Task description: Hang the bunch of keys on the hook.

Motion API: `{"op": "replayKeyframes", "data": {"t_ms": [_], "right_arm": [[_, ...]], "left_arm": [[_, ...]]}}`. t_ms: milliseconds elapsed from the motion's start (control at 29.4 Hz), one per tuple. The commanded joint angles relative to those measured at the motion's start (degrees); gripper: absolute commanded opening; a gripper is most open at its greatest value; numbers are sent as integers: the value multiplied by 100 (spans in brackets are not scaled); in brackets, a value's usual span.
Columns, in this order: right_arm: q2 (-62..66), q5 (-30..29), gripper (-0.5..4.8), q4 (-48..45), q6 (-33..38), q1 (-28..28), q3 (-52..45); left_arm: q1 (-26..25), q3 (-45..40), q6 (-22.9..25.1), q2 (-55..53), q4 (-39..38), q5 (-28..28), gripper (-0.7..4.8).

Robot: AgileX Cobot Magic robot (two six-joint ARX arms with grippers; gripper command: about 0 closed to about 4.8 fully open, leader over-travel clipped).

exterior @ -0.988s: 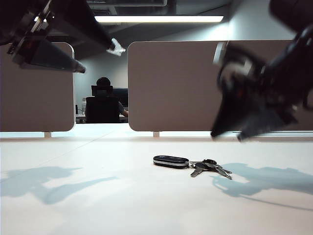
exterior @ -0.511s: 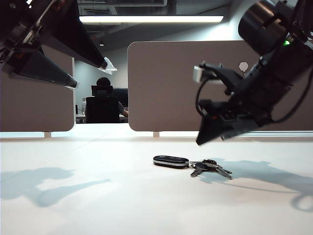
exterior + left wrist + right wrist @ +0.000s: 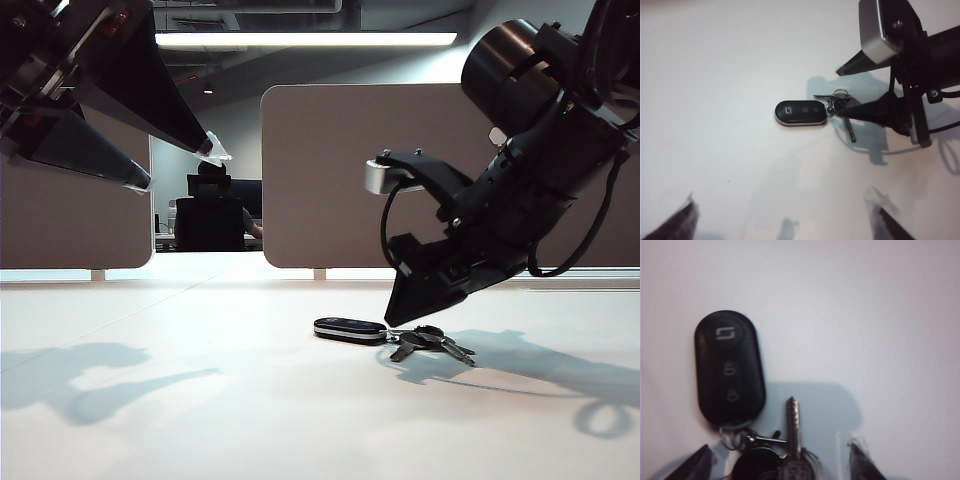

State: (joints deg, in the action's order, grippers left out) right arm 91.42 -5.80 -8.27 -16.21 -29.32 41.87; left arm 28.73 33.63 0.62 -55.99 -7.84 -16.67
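The bunch of keys (image 3: 390,336) lies flat mid-table (image 3: 200,420), glossy black oval fob (image 3: 729,369) ringed to thin dark metal keys. Right gripper (image 3: 405,312) hangs just above the key end, fingers apart. Left gripper (image 3: 175,160) sits high over the left side, spread wide, empty. My worry: pinching only those loose, slippery keys could let the fob swing or drop short of the hook (image 3: 497,136) on the divider panel (image 3: 330,180).

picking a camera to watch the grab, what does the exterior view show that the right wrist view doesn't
Only the exterior view: the brown-grey divider panel and the left claw raised with jaws apart. The right wrist view but not the exterior view: the button symbols on the black oval key fob. Both: the bunch of dark metal keys ringed to the fob, lying flat on the white table.
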Motion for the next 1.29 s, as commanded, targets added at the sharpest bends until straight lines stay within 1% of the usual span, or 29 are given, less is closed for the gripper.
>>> {"op": "replayKeyframes", "data": {"t_ms": [34,136,204,272,306,341,375,409,443,477,511,817,988,1090,1294], "right_arm": [[138,289,350,-52,-57,-22,20],[302,470,345,13,-57,-24,20],[407,481,344,79,-59,-24,20],[479,459,322,122,-57,-26,20],[494,459,299,155,-57,-35,17],[496,461,271,168,-57,-44,17],[496,459,227,181,-57,-44,17],[496,459,166,186,-57,-44,17],[496,459,83,201,-57,-44,17],[496,459,30,208,-57,-44,17],[496,463,-10,205,-57,-44,17],[280,461,-6,205,-50,-44,22],[-422,503,-6,138,-11,-37,22],[-881,732,-6,39,-9,-33,22],[-1659,739,-6,-50,9,-33,22]], "left_arm": [[7,33,48,4,-109,105,479],[7,33,48,4,-190,105,479],[7,33,48,4,-238,105,479],[7,33,48,4,-282,105,479],[7,33,48,4,-302,103,479],[7,33,48,4,-321,105,479],[7,33,48,4,-334,105,479],[7,33,48,4,-348,105,479],[7,33,48,4,-367,105,479],[7,33,48,4,-374,105,479],[7,33,48,4,-382,105,479],[7,33,48,4,-389,105,479],[7,33,48,4,-387,105,479],[7,33,48,2,-389,105,479],[7,33,48,4,-391,105,479]]}}
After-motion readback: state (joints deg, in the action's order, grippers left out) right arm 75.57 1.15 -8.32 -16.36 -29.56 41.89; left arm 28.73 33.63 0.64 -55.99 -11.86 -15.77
